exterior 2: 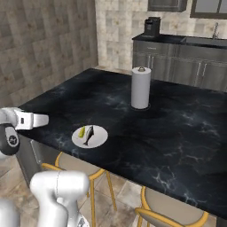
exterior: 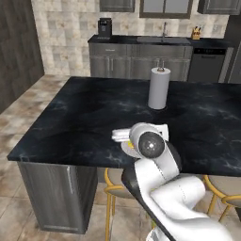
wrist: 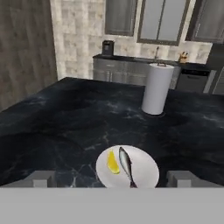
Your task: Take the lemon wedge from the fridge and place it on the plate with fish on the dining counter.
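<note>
- While the gripper hangs just short of the plate on the near side, its two fingers stand wide apart with nothing between them.
- On the plate the lemon lies left of the fish, the two just beside each other; whether they touch I cannot tell.
- Seen from the right base camera, the plate sits on the counter close to its near edge, with the lemon and the fish on it.
- Beyond the plate, further onto the counter and a little to the right, a paper towel roll stands upright, well apart from the plate.
- From the left base camera the arm's wrist and gripper cover most of the plate, and only a pale sliver shows at the counter edge; the roll stands further back.
- Below the counter edge nearest the plate, stools with yellow frames are tucked under.
- Far behind the plate, past the counter, a wall counter carries a dark coffee machine at its left end and a knife block towards the right.
- Right of that wall counter's cabinets sits a dark dishwasher.
</note>
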